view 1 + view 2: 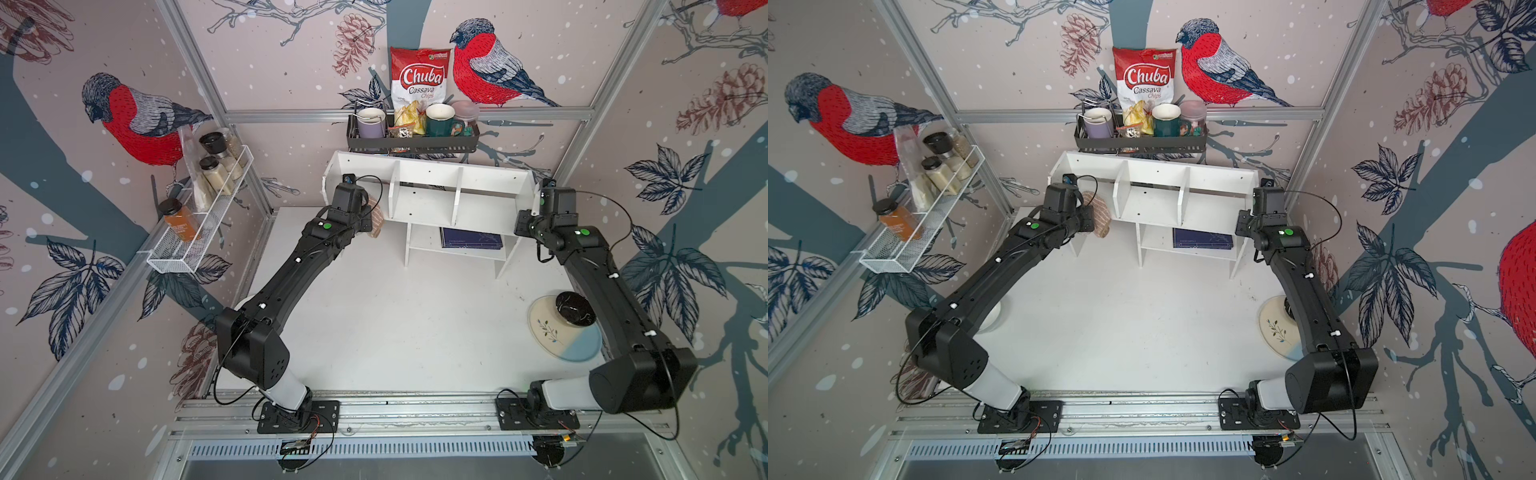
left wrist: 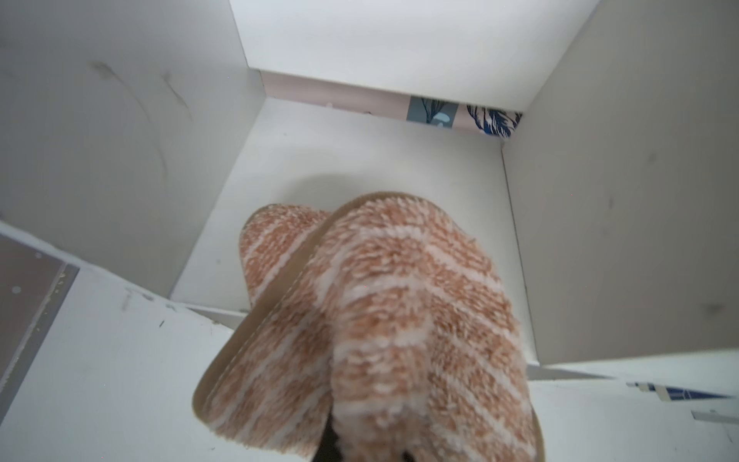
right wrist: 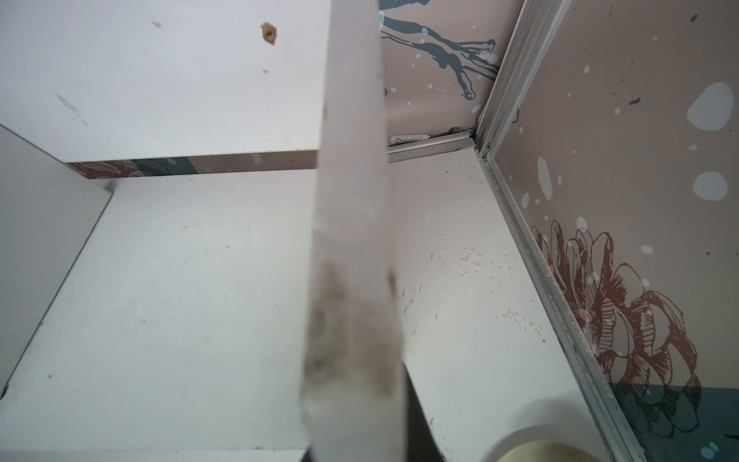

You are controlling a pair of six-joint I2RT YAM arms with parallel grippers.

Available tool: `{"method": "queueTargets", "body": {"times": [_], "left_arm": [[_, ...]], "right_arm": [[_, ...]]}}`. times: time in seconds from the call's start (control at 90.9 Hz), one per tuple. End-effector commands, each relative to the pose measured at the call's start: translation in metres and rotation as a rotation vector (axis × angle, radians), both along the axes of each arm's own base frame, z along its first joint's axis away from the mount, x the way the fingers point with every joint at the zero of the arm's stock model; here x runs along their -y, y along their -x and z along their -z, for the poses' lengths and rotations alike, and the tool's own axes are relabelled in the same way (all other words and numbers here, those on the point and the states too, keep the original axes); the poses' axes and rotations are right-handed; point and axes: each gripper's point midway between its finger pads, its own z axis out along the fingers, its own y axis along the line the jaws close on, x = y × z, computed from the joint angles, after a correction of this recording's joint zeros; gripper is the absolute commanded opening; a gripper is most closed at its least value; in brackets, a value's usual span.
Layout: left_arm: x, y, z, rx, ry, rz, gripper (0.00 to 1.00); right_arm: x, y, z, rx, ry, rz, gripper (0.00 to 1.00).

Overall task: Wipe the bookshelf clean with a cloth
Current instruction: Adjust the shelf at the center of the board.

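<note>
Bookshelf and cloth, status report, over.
Left tool shut on cloth, at open front of bookshelf's left-end upper compartment. Right tool gripping right end panel. Brown crumb in right-end compartment.

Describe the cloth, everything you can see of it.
The cloth is a small fluffy rag, tan with thin pale stripes and a plain tan hem. It is folded over into two rounded lobes and hangs limp from the shut left hand, mostly covering it. In both top views the cloth is at the open front of the left end compartment of the shelf. Whether its tip presses on the board is unclear.
</note>
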Motion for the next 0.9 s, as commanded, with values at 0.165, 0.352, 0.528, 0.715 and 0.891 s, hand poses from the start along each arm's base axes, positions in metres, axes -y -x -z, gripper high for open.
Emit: {"method": "queueTargets", "body": {"times": [0.165, 0.352, 0.528, 0.715, 0.891], "left_arm": [[-0.022, -0.014, -0.058, 0.099, 0.076, -0.048, 0.0], [-0.024, 0.009, -0.054, 0.101, 0.077, -0.013, 0.0], [-0.03, 0.028, -0.044, 0.096, 0.069, -0.003, 0.0], [-0.021, 0.034, -0.04, 0.072, 0.103, 0.042, 0.0], [-0.018, 0.033, -0.031, 0.064, 0.104, 0.053, 0.0]], "right_arm": [[-0.049, -0.003, -0.018, 0.048, -0.297, -0.257, 0.0], [-0.062, -0.004, -0.035, 0.03, -0.31, -0.446, 0.0], [-0.057, 0.001, -0.042, 0.041, -0.342, -0.447, 0.0], [-0.069, 0.021, -0.038, 0.024, -0.34, -0.502, 0.0], [-0.063, 0.024, -0.045, 0.021, -0.345, -0.424, 0.0]]}}
